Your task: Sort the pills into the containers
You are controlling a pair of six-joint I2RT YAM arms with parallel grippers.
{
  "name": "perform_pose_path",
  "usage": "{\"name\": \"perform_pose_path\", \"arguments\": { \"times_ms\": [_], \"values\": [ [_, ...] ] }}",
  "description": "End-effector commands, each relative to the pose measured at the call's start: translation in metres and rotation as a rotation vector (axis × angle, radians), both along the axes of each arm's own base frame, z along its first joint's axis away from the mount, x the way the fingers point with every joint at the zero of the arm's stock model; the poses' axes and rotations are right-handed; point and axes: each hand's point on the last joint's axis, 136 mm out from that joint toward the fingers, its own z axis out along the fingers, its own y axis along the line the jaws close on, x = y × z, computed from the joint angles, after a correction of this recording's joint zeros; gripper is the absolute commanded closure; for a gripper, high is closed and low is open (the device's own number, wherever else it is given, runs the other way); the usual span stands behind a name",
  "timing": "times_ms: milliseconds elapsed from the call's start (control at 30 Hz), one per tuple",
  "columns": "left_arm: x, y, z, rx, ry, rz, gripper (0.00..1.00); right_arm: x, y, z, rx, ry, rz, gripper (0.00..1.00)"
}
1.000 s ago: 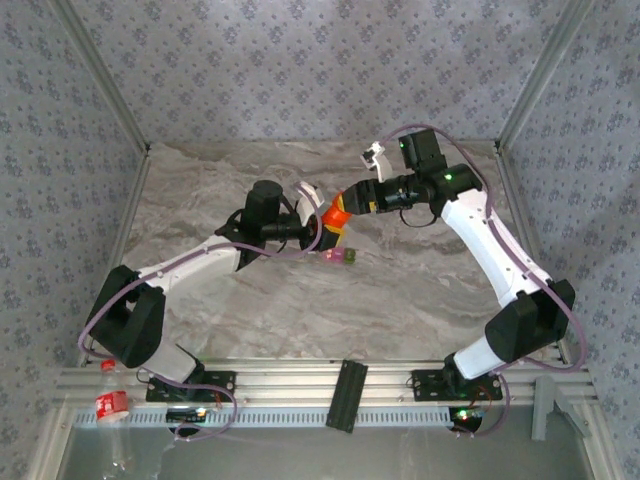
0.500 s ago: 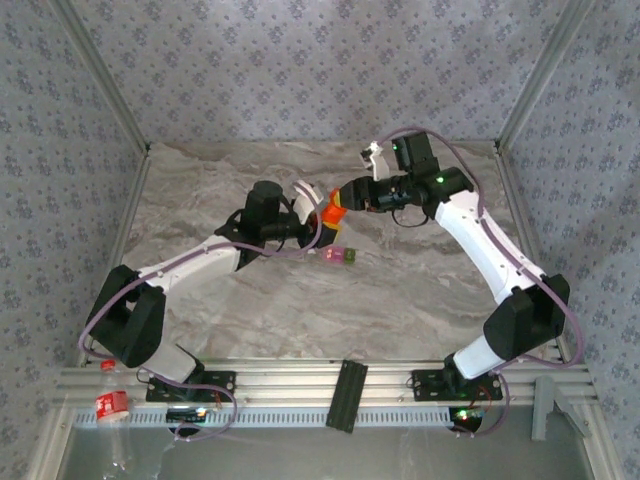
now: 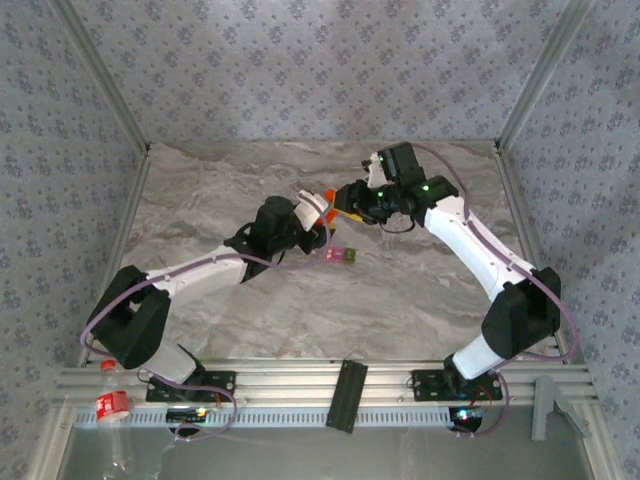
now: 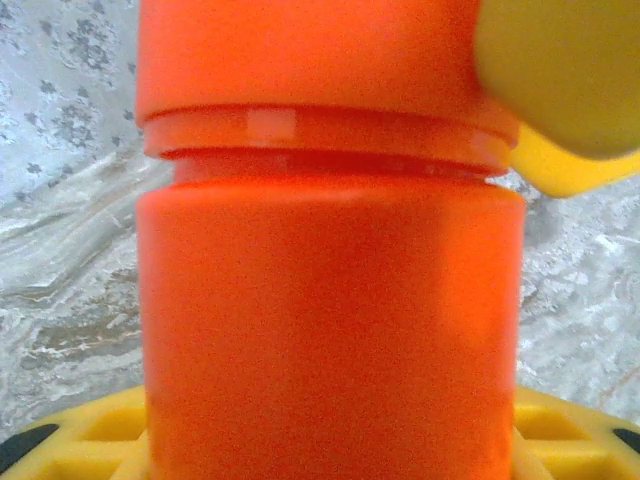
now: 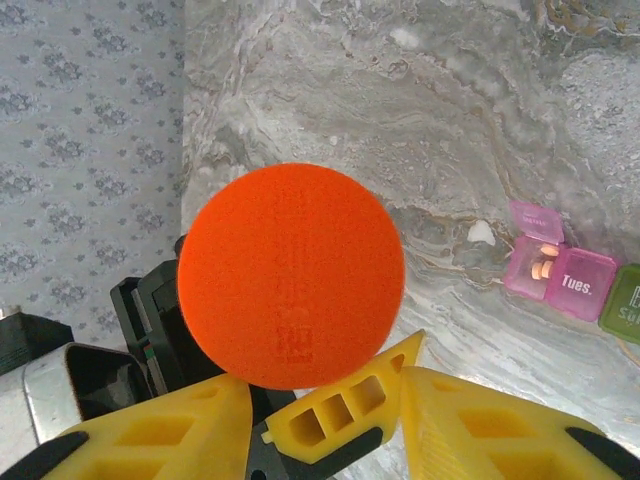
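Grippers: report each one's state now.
Left gripper: closed on the orange bottle.
Right gripper: partly open, not gripping, at the cap of that bottle.

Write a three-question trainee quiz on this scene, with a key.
1. True or false: the orange bottle stands free, with no end effector on it.
2. The pink container has a label that reads: A) Mon. B) Tues. C) Fri.
3. Fill in: the right end effector is open beside the bottle's ____.
Key: 1 false, the left end effector holds its body. 2 B. 3 cap.
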Motion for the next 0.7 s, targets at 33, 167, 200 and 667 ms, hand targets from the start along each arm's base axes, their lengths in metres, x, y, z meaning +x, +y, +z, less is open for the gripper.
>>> {"name": "perform_pose_path", "arguments": {
  "times_ms": [33, 167, 200, 667],
  "values": [
    [-0.028, -0.041, 0.061, -0.129, -0.183, -0.188, 1.0, 0.002, 0.005, 0.016, 0.041, -0.071, 0.029, 0.38],
    [-0.028, -0.031, 0.071, -0.199, -0.116, -0.233, 1.0, -0.006, -0.025, 0.043, 0.056, -0.185, 0.038, 0.2],
    [-0.029, -0.028, 0.073, -0.215, -0.1, -0.248, 1.0, -0.008, -0.032, 0.05, 0.063, -0.222, 0.048, 0.17],
    [-0.069, -0.029, 0.099, -0.314, 0.112, -0.55, 1.0, -0.023, -0.032, 0.098, 0.042, -0.468, 0.332, 0.09]
  ]
}}
